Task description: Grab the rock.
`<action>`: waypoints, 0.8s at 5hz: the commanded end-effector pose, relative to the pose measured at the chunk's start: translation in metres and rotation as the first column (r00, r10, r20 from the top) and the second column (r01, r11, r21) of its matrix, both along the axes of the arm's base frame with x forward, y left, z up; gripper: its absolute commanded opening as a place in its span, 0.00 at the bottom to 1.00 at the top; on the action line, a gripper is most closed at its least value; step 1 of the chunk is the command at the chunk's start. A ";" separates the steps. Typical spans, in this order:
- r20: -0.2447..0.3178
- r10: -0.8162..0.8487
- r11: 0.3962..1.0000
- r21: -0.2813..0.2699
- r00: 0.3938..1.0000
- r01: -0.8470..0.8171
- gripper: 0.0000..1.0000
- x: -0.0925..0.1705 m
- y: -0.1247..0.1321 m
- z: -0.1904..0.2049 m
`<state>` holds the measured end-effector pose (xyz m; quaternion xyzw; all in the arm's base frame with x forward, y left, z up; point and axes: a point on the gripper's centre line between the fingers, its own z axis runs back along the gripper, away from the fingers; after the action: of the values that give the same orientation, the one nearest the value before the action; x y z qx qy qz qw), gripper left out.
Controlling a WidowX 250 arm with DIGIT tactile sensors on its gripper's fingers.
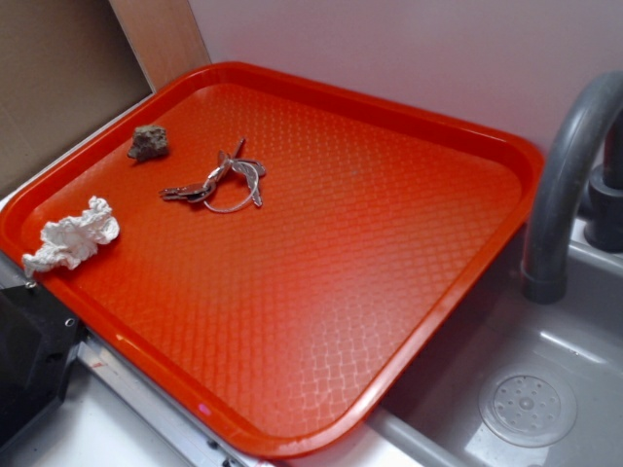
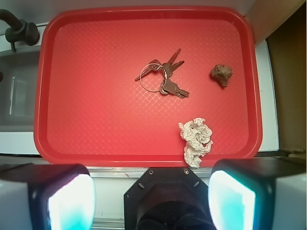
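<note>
In the wrist view we look past the gripper (image 2: 151,191), its two fingers (image 2: 64,199) spread wide and holding nothing, high above the red tray (image 2: 144,160). Nearest lies the crumpled paper wad (image 2: 196,140) by the tray's near rim; beyond it the bunch of keys (image 2: 162,79) sits mid-tray. The rock (image 2: 221,73) rests farther off, well apart from the keys and near the far side rim. We judge the approach not yet begun: the next move calls for travelling over the rock, clearing the wad, then descending with jaws straddling it.
</note>
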<state>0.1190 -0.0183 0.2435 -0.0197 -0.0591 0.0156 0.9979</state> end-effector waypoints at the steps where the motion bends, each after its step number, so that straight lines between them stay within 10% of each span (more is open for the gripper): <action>1: 0.000 0.000 1.000 0.000 1.000 0.000 1.00 0.000 0.000 0.000; 2: -0.007 0.247 0.964 -0.099 0.969 -0.247 1.00 0.021 0.001 -0.024; 4: 0.009 0.682 0.727 -0.126 0.732 -0.675 1.00 0.054 0.022 -0.057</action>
<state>0.1719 -0.0015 0.1810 -0.0512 -0.0813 0.3794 0.9202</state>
